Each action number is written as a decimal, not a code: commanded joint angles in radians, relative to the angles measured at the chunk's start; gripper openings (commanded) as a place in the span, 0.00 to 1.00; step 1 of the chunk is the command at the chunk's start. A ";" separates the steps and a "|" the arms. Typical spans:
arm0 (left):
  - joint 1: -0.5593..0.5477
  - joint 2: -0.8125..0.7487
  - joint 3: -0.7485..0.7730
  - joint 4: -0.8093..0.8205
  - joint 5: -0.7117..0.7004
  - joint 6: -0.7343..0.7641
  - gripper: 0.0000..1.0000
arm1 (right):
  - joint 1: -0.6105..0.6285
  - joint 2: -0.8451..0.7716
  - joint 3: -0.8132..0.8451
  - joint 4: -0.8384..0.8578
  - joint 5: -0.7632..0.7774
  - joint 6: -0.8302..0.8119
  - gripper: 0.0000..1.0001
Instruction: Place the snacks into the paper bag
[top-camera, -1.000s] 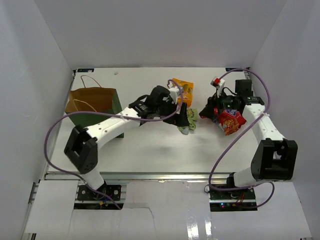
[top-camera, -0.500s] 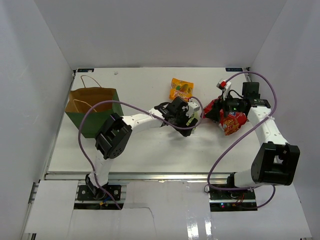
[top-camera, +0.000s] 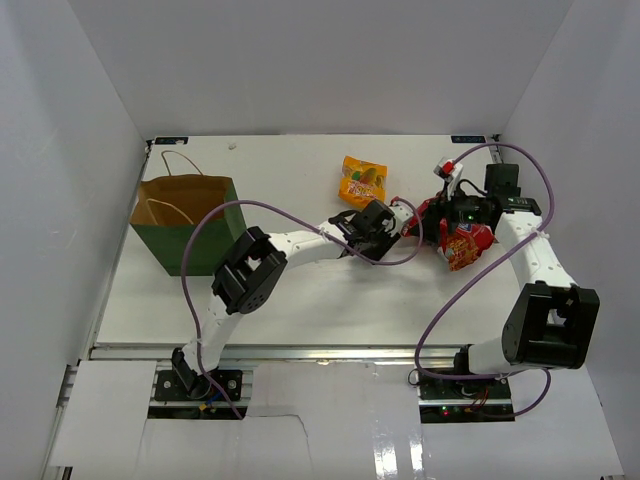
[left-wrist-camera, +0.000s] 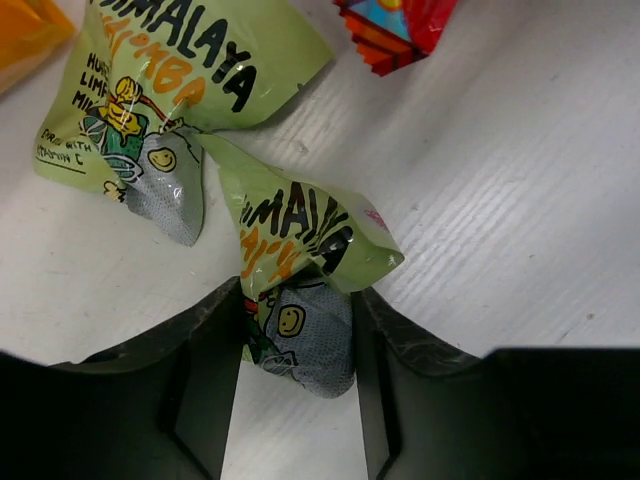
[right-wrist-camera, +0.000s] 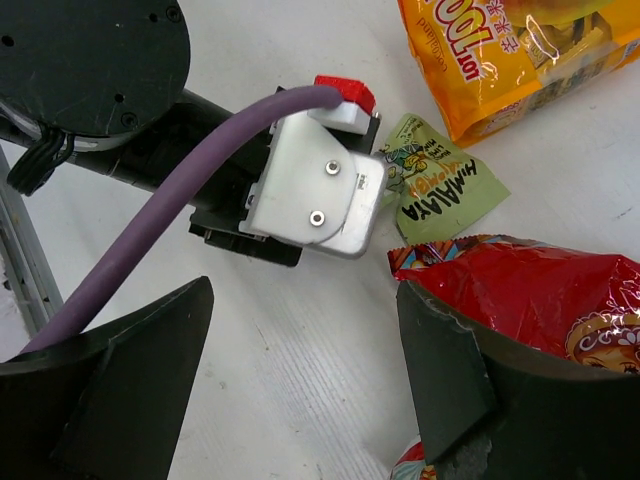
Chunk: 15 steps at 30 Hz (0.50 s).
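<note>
My left gripper is low over the table, and its jaws press both sides of a small green sachet. A second green sachet lies just beyond it. In the top view my left gripper reaches to the right of centre. My right gripper stands open over the table. The red chip bag lies below its right finger. The orange-yellow pouch lies farther back. The paper bag stands open at the far left.
In the right wrist view, the left arm's white wrist camera housing and purple cable sit close ahead of my right gripper. A green sachet lies between that housing and the orange pouch. White walls enclose the table.
My left arm came down at the green sachets. Its jaws narrowed onto one. The right arm shifted slightly, then held still.
</note>
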 joint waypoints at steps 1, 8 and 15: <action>0.001 -0.019 0.012 0.007 -0.054 -0.005 0.53 | -0.008 0.003 0.050 -0.012 -0.042 -0.005 0.80; 0.001 -0.122 -0.088 0.028 -0.048 -0.064 0.23 | -0.008 0.018 0.090 -0.021 -0.042 -0.010 0.80; 0.002 -0.522 -0.279 0.024 -0.026 -0.231 0.04 | -0.002 0.075 0.166 -0.119 -0.056 -0.094 0.80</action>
